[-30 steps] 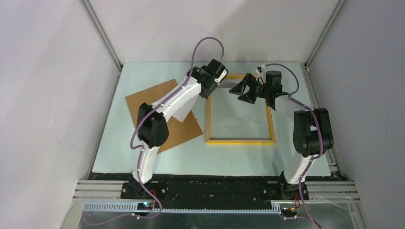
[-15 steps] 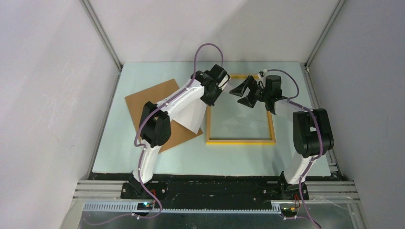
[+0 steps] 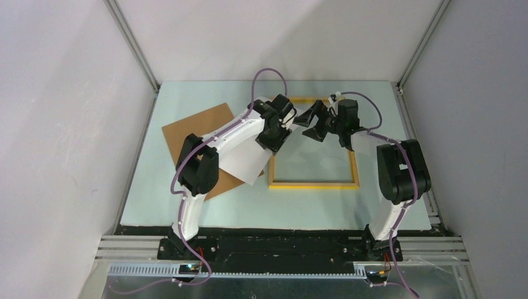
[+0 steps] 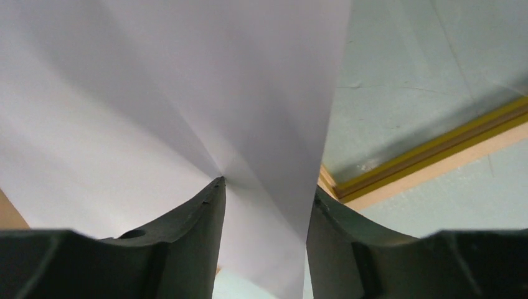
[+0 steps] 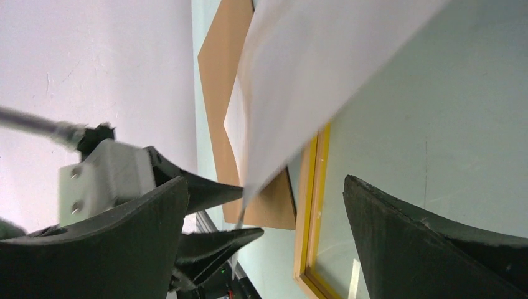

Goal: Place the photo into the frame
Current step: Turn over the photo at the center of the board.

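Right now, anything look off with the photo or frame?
Yes. The photo is white back up, skewed over the brown backing board, outside the frame. In the left wrist view creases fan out from where it meets a finger of the left gripper.

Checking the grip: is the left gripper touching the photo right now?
Touching. The left wrist view shows the photo running between the parted fingers of the left gripper, its creases converging on one fingertip.

The photo [image 3: 246, 163] has its printed side hidden.
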Controlling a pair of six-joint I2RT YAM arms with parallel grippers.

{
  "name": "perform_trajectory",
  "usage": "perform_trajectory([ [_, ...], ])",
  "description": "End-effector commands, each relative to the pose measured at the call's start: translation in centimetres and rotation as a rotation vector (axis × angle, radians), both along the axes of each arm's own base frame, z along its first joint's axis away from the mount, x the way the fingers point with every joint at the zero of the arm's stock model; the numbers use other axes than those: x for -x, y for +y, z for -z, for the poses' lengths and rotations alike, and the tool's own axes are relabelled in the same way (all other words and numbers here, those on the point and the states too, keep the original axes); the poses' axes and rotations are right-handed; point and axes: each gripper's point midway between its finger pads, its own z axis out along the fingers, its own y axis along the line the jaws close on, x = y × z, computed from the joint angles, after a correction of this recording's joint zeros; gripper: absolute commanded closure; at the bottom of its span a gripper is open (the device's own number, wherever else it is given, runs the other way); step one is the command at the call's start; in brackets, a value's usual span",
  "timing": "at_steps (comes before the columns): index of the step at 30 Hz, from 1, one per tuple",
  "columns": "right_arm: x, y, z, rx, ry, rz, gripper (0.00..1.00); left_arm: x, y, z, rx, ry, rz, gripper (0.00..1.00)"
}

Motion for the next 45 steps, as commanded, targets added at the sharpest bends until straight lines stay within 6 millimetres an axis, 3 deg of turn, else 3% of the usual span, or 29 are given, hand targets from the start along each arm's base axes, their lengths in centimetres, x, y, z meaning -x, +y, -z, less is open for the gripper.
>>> perform_trajectory([
  [1,-0.9,0.6,0.8,-0.008,-0.011,0.015,0.02,1.0,-1.8,-3.1,0.092,-0.034,0.023,0.44],
  [10,-1.0,1.9,2.4,-0.026,0.022,-0.017,0.09,2.0,-2.9,-2.9,0.114,-0.008,0.048,0.41],
  [18,-0.1,1.4,3.9,0.1,0.011,-0.033,0.1,1.1,-1.7,-3.8,0.106,-0.04,0.033,0.36],
  [24,1.2,2.3,4.1,0.17,-0.01,-0.062,0.1,-1.7,1.3,-5.7,0.14,-0.08,-0.048,0.25],
  [30,1.8,3.0,4.6,0.184,-0.011,-0.069,0.11,-6.2,6.0,-6.3,0.181,-0.098,-0.161,0.11],
  [38,2.2,4.0,5.2,0.175,0.001,-0.088,0.12,-12.1,11.5,-5.2,0.277,-0.078,-0.305,0.04],
  [45,2.4,4.3,5.7,0.172,0.014,-0.096,0.13,-16.1,14.3,-2.8,0.318,-0.059,-0.401,0.01],
])
